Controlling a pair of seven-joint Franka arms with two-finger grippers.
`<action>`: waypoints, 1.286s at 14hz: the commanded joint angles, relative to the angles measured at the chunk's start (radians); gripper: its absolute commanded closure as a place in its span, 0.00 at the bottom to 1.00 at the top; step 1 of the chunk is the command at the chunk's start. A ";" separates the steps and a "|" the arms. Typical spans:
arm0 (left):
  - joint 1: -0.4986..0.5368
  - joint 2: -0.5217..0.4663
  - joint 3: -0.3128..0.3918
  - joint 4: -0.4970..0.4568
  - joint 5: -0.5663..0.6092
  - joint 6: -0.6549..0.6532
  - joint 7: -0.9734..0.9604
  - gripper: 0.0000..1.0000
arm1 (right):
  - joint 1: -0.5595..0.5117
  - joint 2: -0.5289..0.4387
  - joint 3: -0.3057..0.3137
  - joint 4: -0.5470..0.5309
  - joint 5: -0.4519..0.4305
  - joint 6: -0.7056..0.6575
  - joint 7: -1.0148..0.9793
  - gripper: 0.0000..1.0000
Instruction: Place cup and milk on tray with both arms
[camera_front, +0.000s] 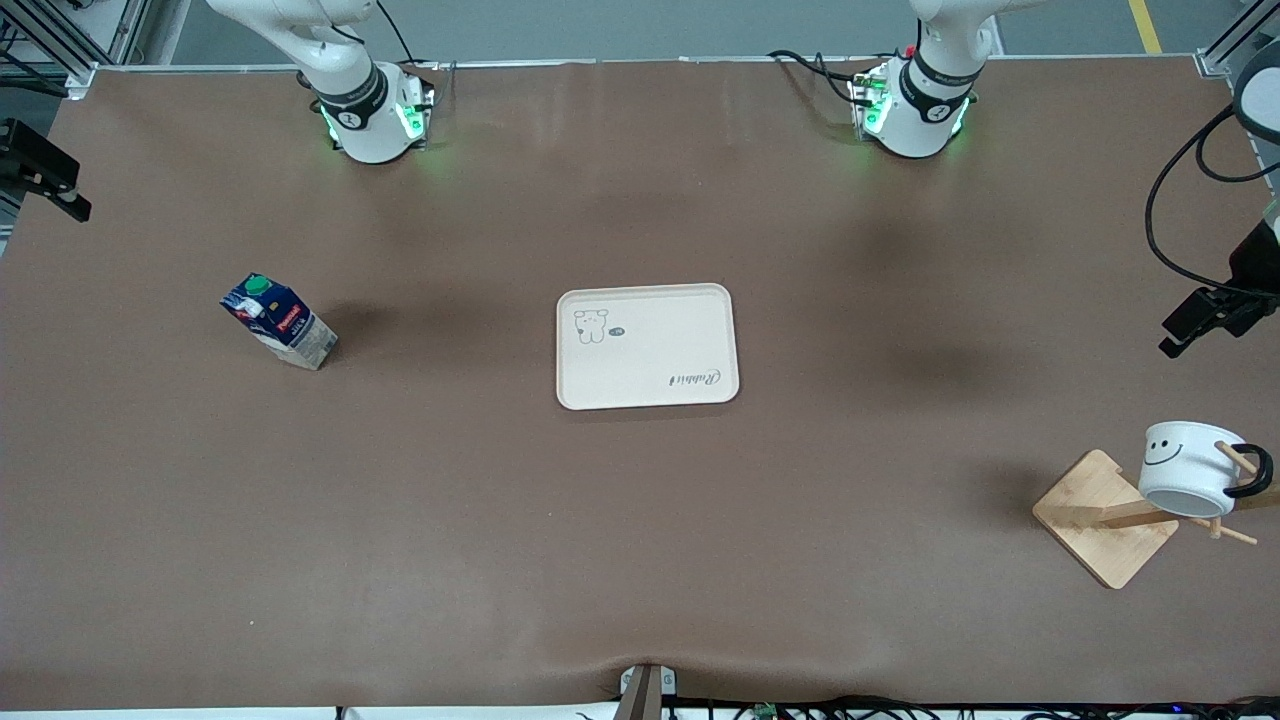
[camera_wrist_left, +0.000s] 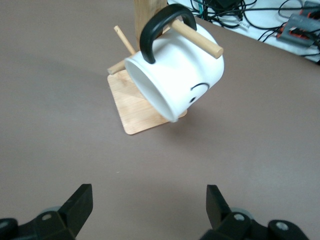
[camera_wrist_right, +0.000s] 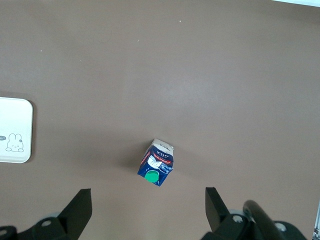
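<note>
The cream tray lies at the middle of the table, empty; its corner shows in the right wrist view. The milk stands upright toward the right arm's end, also in the right wrist view. The cup hangs tilted by its black handle on a peg of a wooden stand, also in the left wrist view. My left gripper is open, up in the air beside the cup. My right gripper is open, high over the table beside the milk.
The wooden stand's square base sits near the front camera at the left arm's end, also in the left wrist view. Black cables hang by the left arm. Cables and plugs lie off the table edge.
</note>
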 joint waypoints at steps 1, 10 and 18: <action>0.003 0.021 -0.005 -0.038 -0.057 0.124 0.052 0.00 | -0.017 0.016 0.010 -0.005 0.000 0.012 -0.013 0.00; -0.006 0.231 -0.014 0.052 -0.177 0.369 0.176 0.00 | -0.039 0.171 0.010 -0.002 -0.014 0.016 -0.020 0.00; -0.008 0.305 -0.057 0.146 -0.177 0.372 0.176 0.10 | -0.056 0.211 0.010 0.042 0.035 0.053 -0.008 0.00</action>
